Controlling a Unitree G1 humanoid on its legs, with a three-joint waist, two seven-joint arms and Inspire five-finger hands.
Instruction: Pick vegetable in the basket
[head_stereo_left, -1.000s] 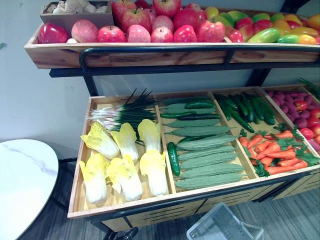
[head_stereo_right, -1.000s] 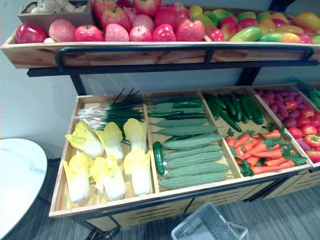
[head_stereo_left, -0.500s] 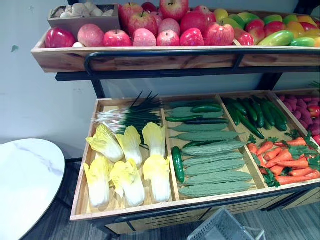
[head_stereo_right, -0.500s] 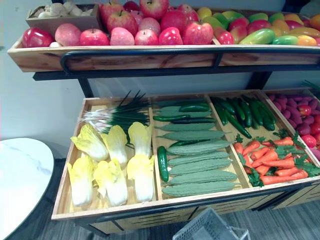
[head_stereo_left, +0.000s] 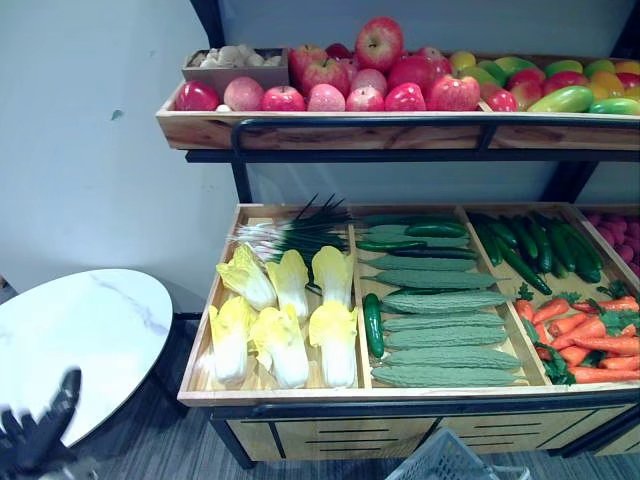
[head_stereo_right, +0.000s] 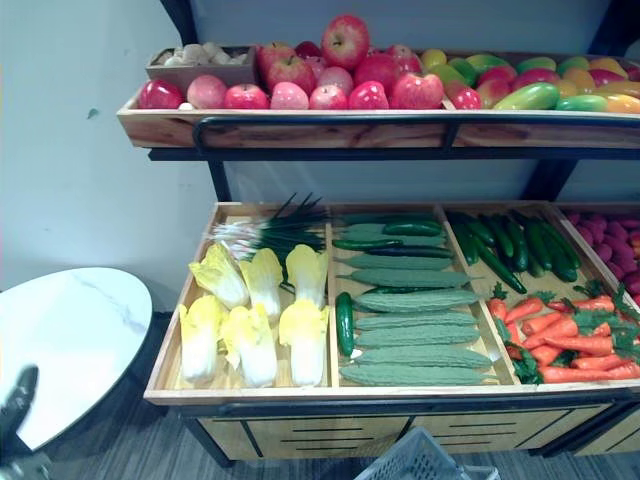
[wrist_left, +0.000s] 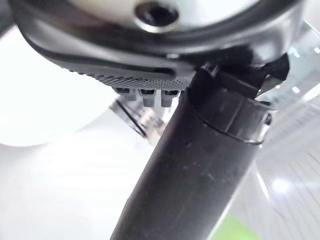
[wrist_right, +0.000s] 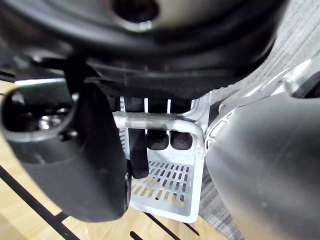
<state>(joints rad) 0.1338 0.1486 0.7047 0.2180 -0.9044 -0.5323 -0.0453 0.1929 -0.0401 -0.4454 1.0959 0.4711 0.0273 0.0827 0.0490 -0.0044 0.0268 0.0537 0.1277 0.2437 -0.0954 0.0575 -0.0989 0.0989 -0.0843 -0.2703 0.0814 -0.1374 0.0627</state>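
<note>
The grey plastic basket (head_stereo_left: 440, 467) hangs low in front of the stand, just below the lower crate. In the right wrist view my right hand (wrist_right: 158, 140) has its fingers curled over the basket's handle (wrist_right: 165, 121), with the slotted basket floor (wrist_right: 165, 186) below. The lower crate (head_stereo_left: 300, 388) holds napa cabbages (head_stereo_left: 282, 340), spring onions (head_stereo_left: 295, 233), bitter gourds (head_stereo_left: 440, 330), cucumbers (head_stereo_left: 373, 325) and carrots (head_stereo_left: 585, 335). My left hand (head_stereo_left: 35, 435) is at the lower left beside the round table, fingers straight and holding nothing; its thumb (wrist_left: 200, 165) shows close up.
A round white marble table (head_stereo_left: 80, 330) stands at the left, close to the stand. The upper shelf (head_stereo_left: 330, 128) carries apples (head_stereo_left: 365, 75), mangoes (head_stereo_left: 565, 98) and a box of garlic (head_stereo_left: 235, 58); its black rail overhangs the lower crate. A pale wall is behind.
The camera has pulled back and turned, so the stand sits smaller and further right. My left hand has come into view at the lower left. The basket shows lower.
</note>
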